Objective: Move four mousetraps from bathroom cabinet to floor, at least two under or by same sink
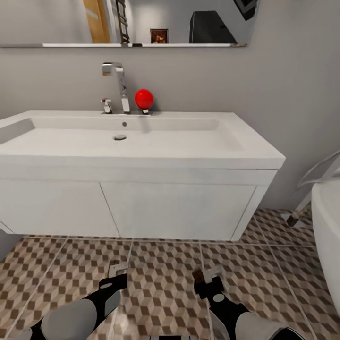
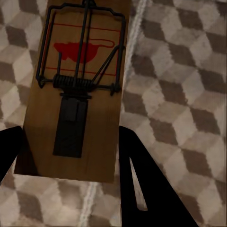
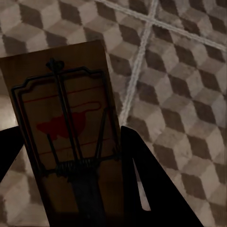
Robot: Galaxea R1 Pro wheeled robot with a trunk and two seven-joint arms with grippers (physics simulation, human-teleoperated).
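Each of my grippers is shut on one mousetrap above the bathroom floor (image 1: 165,264). In the left wrist view, a tan wooden mousetrap (image 2: 80,71) with a dark wire bar, a spring and a red mouse print sits between the dark fingers of my left gripper (image 2: 71,156). The right wrist view shows a second mousetrap (image 3: 66,123) clamped in my right gripper (image 3: 71,161). Seen from the head, my left gripper (image 1: 114,276) and right gripper (image 1: 208,278) hover low in front of the sink (image 1: 141,141), a wide white basin on a two-door vanity (image 1: 174,210). The cabinet is in view.
A chrome tap (image 1: 120,87) and a red ball-shaped object (image 1: 144,99) stand at the back of the basin, below a mirror (image 1: 123,23). A white bathtub (image 1: 328,231) and a chrome stand (image 1: 302,208) are at the right. A grey wall runs behind.
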